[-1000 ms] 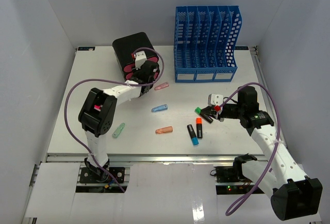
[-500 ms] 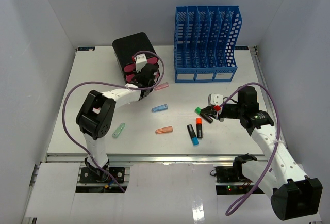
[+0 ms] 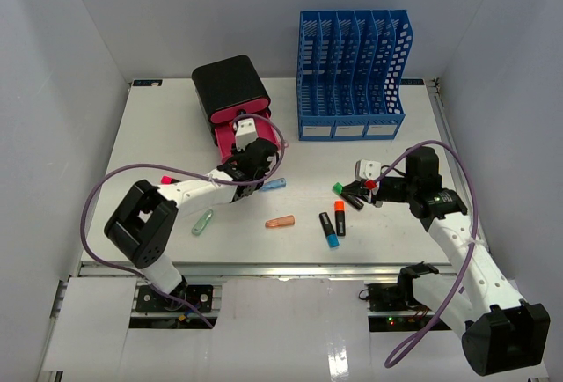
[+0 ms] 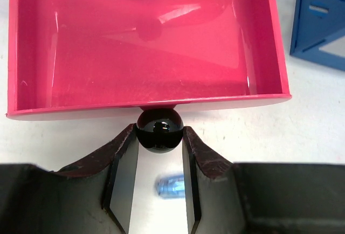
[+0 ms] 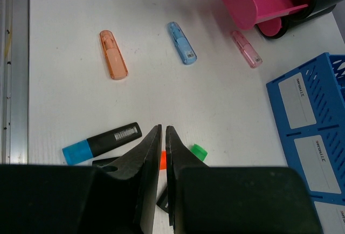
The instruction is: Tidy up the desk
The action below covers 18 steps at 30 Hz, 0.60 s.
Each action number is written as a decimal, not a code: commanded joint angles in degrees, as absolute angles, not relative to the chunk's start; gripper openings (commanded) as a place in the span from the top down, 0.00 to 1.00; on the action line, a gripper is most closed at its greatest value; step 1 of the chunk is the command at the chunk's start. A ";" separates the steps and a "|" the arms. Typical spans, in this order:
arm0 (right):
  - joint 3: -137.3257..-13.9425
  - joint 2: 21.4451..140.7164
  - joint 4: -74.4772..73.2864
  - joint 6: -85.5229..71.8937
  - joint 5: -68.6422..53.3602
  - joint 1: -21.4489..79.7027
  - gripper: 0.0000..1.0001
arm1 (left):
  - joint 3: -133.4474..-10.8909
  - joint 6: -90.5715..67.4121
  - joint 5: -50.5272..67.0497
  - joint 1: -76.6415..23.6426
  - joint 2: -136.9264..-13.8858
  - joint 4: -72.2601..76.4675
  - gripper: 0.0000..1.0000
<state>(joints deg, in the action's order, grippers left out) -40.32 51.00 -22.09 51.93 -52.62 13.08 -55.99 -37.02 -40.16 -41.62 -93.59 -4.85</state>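
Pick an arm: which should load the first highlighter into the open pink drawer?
Right, probably. The left claw is clamped on the round black knob of the pink plastic drawer, so it is occupied. The right claw hangs free, shut, just beside the black green-capped highlighter.

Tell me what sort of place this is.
Probably a robotics test cell staged as an office desk: robot arms bolted at the edge of a white desk, plain white panels walling it in, plus a blue file rack, a pink-drawered box and scattered highlighters.
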 commanded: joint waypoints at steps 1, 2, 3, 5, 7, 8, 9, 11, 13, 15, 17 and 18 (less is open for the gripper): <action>-40.50 51.15 -20.74 52.47 -53.54 12.74 0.87 | -55.90 -40.41 -41.58 -42.89 -89.98 -5.34 0.62; -40.44 51.15 -20.74 52.47 -53.61 12.74 0.86 | -56.44 -40.35 -41.88 -42.89 -90.46 -5.82 0.51; -40.37 51.10 -20.69 52.47 -53.67 12.74 0.86 | -56.79 -40.12 -42.03 -42.89 -90.86 -6.05 0.36; -40.15 50.97 -20.67 52.56 -53.89 12.74 0.82 | -57.59 -39.80 -42.07 -42.89 -91.41 -6.50 0.08; -39.74 50.81 -20.83 52.77 -54.30 12.74 0.71 | -58.04 -39.44 -41.22 -42.89 -91.41 -6.62 0.02; -39.54 50.71 -20.83 52.87 -54.48 12.74 0.65 | -58.18 -39.13 -40.56 -42.89 -91.26 -6.77 0.02; -39.43 50.71 -20.83 52.61 -54.43 12.74 0.57 | -58.18 -38.59 -39.48 -42.89 -90.83 -6.77 0.02; -39.66 50.95 -20.76 51.19 -53.49 12.69 0.43 | -57.79 -37.24 -37.74 -42.89 -89.98 -6.73 0.02; -41.13 52.06 -20.80 45.78 -50.57 12.86 0.31 | -56.45 -34.84 -32.52 -42.89 -87.16 -6.59 0.02; -46.90 55.33 -27.60 44.31 -46.14 13.67 0.29 | -54.67 -33.02 -27.00 -42.89 -83.46 -6.59 0.02; -51.57 60.77 -33.46 43.39 -39.06 15.30 0.30 | -52.31 -31.45 -19.98 -42.89 -77.63 -6.59 0.02; -53.68 63.15 -36.11 42.48 -35.38 16.23 0.32 | -50.78 -30.85 -17.16 -42.89 -74.38 -6.71 0.02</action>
